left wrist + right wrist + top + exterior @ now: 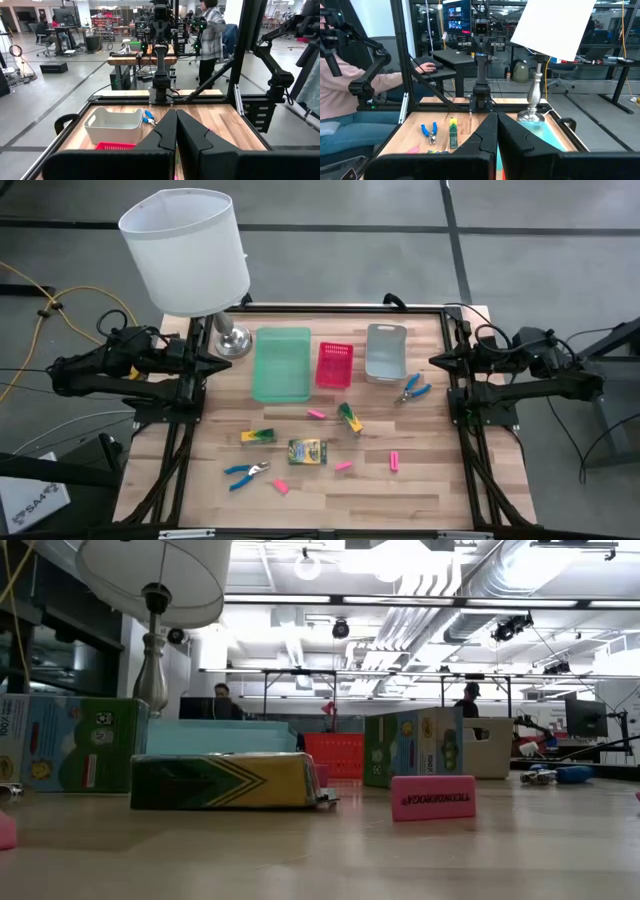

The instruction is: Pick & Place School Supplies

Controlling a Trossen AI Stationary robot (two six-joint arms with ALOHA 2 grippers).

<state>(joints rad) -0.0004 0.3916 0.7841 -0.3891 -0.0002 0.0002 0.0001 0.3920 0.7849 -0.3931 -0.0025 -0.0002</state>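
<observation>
The wooden bench (pixel 420 480) is a pale butcher-block slab of narrow glued strips, framed by black metal rails. At its far left corner stands the lamp (pixel 190 250), a wide white drum shade over a turned, polished metal stem and round foot. Along the far edge sit three trays in a row: a smooth green tray (pixel 281 364), rectangular with rounded corners; a smaller pink tray (pixel 334 365) with slotted, basket-like walls; and a grey tray (pixel 385 352) of plain plastic with a handle cut-out.

The school supplies lie scattered on the near half of the bench. Three cardboard crayon boxes, yellow and green: one (pixel 257 436) lying flat to the left, one (pixel 307 451) in the middle, one (pixel 350 418) angled just beyond it. One pair of blue-handled pliers (pixel 246 473) lies near the left front, jaws of bare metal; the other (pixel 411 389) lies just beside the grey tray. Small pink erasers, blunt blocks, are spread between them: (pixel 316 414), (pixel 343 466), (pixel 394 461), (pixel 280 486).

The left hand (pixel 176 135) waits at the bench's left edge, its dark fingers pressed together and empty. The right hand (pixel 496 132) waits at the right edge, likewise closed on nothing.
</observation>
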